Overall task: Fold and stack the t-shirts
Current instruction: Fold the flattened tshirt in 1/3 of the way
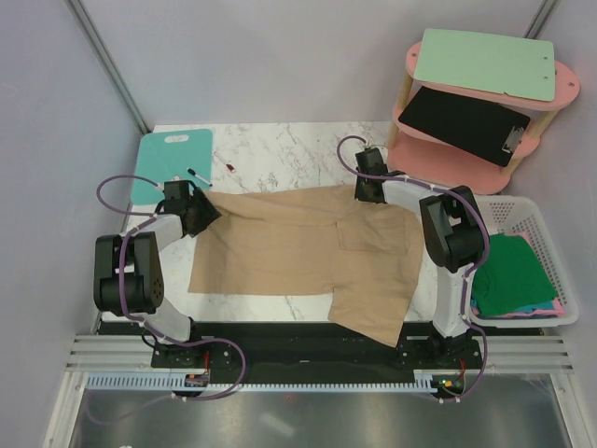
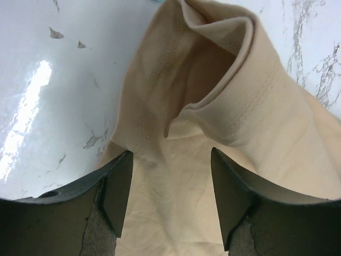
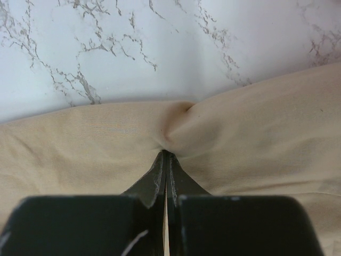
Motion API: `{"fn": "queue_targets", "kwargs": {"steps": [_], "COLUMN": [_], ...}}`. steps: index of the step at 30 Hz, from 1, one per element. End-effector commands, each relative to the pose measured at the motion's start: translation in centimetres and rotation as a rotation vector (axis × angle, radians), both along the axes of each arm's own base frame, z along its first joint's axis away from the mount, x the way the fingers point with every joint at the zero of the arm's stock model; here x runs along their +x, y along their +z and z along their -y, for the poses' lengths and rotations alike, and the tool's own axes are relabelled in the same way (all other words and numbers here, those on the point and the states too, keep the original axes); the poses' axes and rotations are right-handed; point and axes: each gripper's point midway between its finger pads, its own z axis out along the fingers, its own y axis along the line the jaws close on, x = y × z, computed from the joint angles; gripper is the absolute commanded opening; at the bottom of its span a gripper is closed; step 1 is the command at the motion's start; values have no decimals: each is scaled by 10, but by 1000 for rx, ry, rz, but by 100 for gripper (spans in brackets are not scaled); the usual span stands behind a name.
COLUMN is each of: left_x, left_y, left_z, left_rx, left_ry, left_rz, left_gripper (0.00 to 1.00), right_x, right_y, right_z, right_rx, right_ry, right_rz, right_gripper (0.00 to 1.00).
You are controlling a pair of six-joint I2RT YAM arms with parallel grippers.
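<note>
A light tan t-shirt (image 1: pixel 298 247) lies spread across the marble table, one sleeve hanging toward the front edge. My left gripper (image 1: pixel 207 213) is at its upper left corner. In the left wrist view the left gripper (image 2: pixel 170 154) stands open, its jaws astride tan cloth (image 2: pixel 213 80) that rises in a fold ahead. My right gripper (image 1: pixel 366 191) is at the shirt's upper right edge. In the right wrist view the right gripper (image 3: pixel 167 154) is shut, pinching a pucker of the tan cloth (image 3: pixel 256 122). A green t-shirt (image 1: pixel 508 271) lies in the basket over a pink one (image 1: pixel 558 306).
A white basket (image 1: pixel 541 210) stands at the right. A teal board (image 1: pixel 173 159), a marker (image 1: pixel 199 175) and a small red object (image 1: pixel 229 167) lie at the back left. A pink shelf at the back right carries a mint clipboard (image 1: pixel 485 61) and a black clipboard (image 1: pixel 466 121).
</note>
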Motion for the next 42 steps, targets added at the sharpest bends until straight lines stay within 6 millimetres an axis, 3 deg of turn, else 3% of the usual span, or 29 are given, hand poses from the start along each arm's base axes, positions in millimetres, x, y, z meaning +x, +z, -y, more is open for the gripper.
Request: {"fn": "queue_targets", "kwargs": {"steps": [1,8,9,14,17,20,22,30,42], "left_x": [18,3,3,5,12,13,16,27,61], "left_y": [20,45,55,64,57,41,37,25,21], "left_z": [2,3,2,-2,0,0,-2,-7,-1], "left_rx": [-6,7,13,34,19,19,29,47,12], "left_ry": [-18,-28,-25,-11,-22,-28,-23,-15,-40], "left_rz": [81,144,172,195,177,139,144,129,127], "left_gripper": [66,66,66,66,64,51,49,51,50], "right_x": [-11,-11,-12,-12,-11,-10,-10,-10,-10], "right_y": [-17,-19,-20,-20,-21,-21,-20,-20,-22], "right_z": [9,5,6,6,7,9,8,7,8], "right_rx": [-20,-7,-8,-9,-12,-16,-13,-6,-9], "right_ry": [-9,2,1,-1,-4,-10,-10,-8,-7], "right_rz": [-55,-63,-66,-65,-64,-63,-60,-62,-67], "right_gripper": [0,0,0,0,0,0,0,0,0]}}
